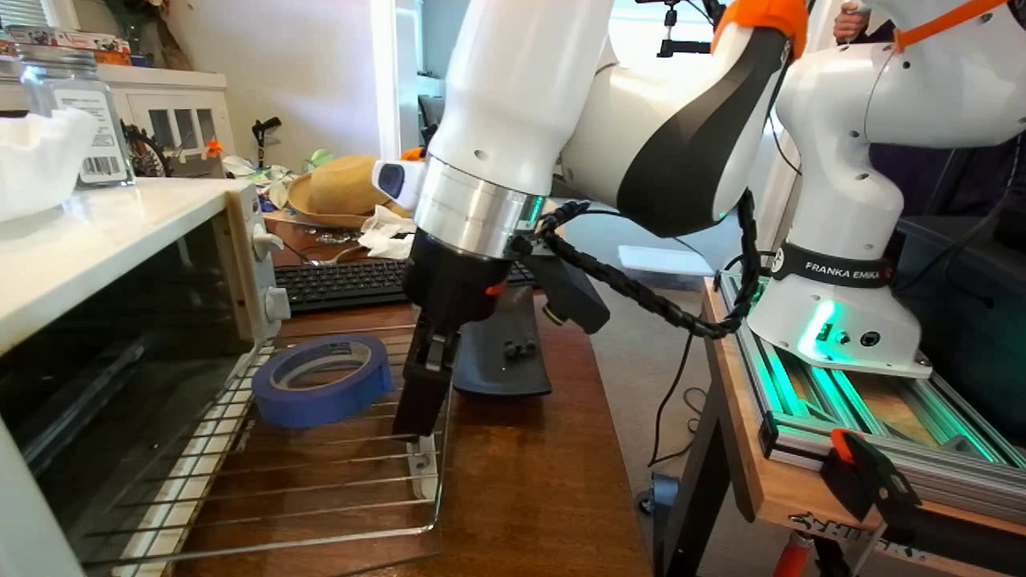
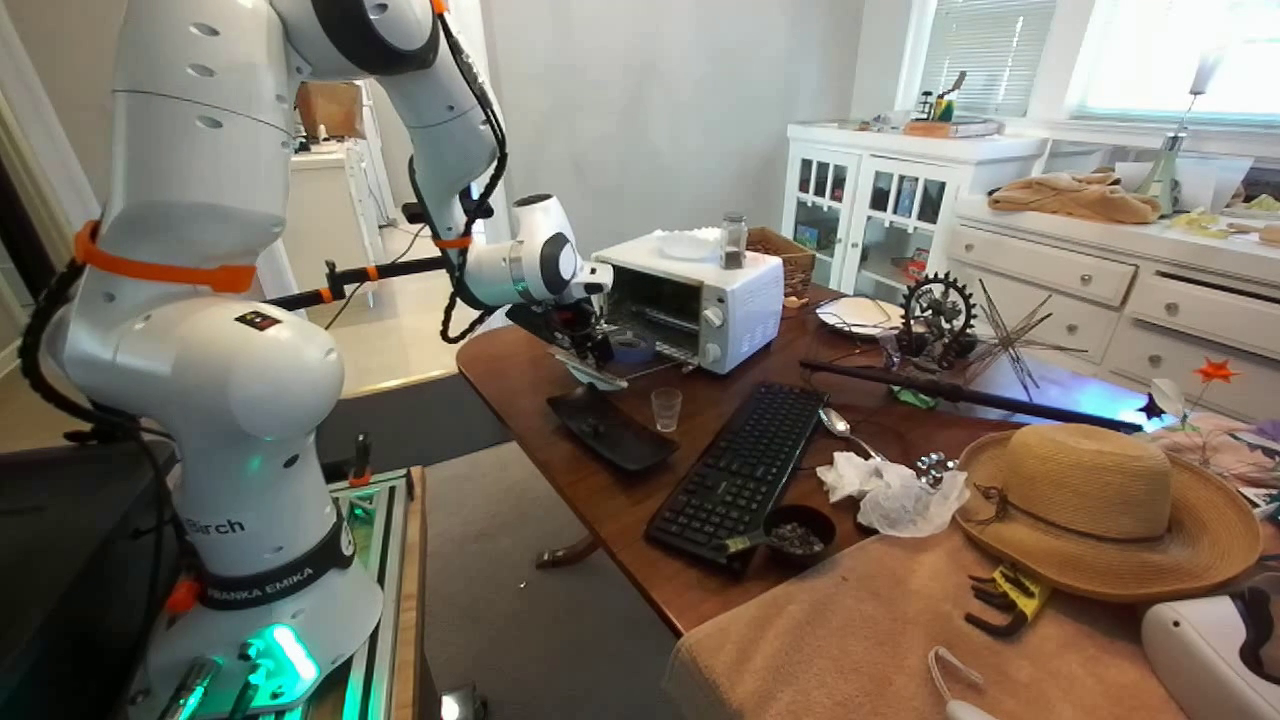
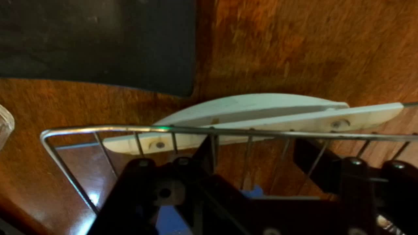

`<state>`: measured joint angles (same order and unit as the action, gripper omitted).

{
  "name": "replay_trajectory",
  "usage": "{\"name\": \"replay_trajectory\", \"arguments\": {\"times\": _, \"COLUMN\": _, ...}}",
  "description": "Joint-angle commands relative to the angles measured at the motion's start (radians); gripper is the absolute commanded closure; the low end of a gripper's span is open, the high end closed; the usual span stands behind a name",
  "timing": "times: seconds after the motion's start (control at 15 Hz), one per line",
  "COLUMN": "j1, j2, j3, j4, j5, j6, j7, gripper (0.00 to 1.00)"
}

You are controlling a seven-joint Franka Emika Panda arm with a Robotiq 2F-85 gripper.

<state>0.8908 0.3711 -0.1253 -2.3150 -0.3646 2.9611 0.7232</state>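
Close to the outer edge of the wire rack (image 3: 160,129), we saw the gripper (image 3: 256,153) with fingers partly open; we could not tell if they touched it. Under this edge was a white handle (image 3: 248,101). On the rack, between the gripper and the toaster oven (image 2: 750,315), lay a roll of blue tape (image 1: 321,402).

Tape roll (image 1: 321,407) on wire rack (image 3: 235,132), near pincer (image 3: 256,155).

Handle (image 3: 281,123) is coloured off-white; gripper (image 3: 255,151), black; tape roll (image 1: 321,407), blue; tabletop (image 1: 521,473), grained brown; tray (image 2: 615,432) near its edge, black.
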Motion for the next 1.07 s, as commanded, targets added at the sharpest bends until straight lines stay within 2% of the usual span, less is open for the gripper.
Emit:
{"name": "replay_trajectory", "arguments": {"times": 0.0, "j1": 0.092, "j2": -0.093, "j3": -0.093, "j4": -0.108, "j5": -0.046, "j6": -0.006, "j7": 0.146, "gripper": 0.61}}
{"name": "replay_trajectory", "arguments": {"times": 0.2, "j1": 0.191, "j2": -0.126, "j3": -0.208, "j4": -0.146, "j5": -0.143, "j6": -0.01, "j7": 0.282, "gripper": 0.61}}
{"name": "replay_trajectory", "arguments": {"times": 0.47, "j1": 0.348, "j2": -0.133, "j3": -0.392, "j4": -0.145, "j5": -0.349, "j6": -0.012, "j7": 0.505, "gripper": 0.61}}
{"name": "replay_trajectory", "arguments": {"times": 0.6, "j1": 0.413, "j2": -0.131, "j3": -0.462, "j4": -0.136, "j5": -0.442, "j6": -0.02, "j7": 0.606, "gripper": 0.61}}
{"name": "replay_trajectory", "arguments": {"times": 1.0, "j1": 0.589, "j2": -0.145, "j3": -0.606, "j4": -0.134, "j5": -0.656, "j6": -0.084, "j7": 0.911, "gripper": 0.61}}
